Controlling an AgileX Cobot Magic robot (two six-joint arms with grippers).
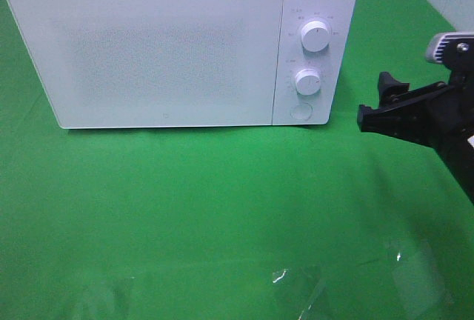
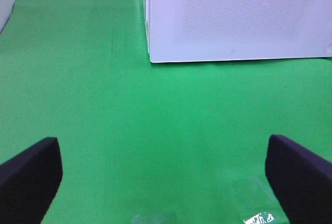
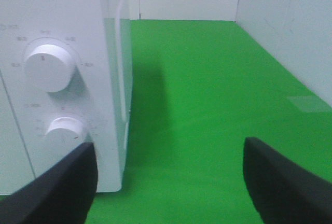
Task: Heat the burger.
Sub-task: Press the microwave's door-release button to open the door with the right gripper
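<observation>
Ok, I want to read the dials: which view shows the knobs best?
Exterior high: upper knob and lower knob face the camera, unblocked. Right wrist shows them slantwise, blurred. Left wrist shows only the door.

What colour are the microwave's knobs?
White, both knobs, same as the microwave. Best seen in the right wrist view.

The high camera is looking down at the microwave (image 1: pixel 170 46) on the counter (image 1: pixel 185 209); the left wrist camera is facing its door corner from low down, the right one its dials (image 3: pixel 49 68) from close by.
</observation>
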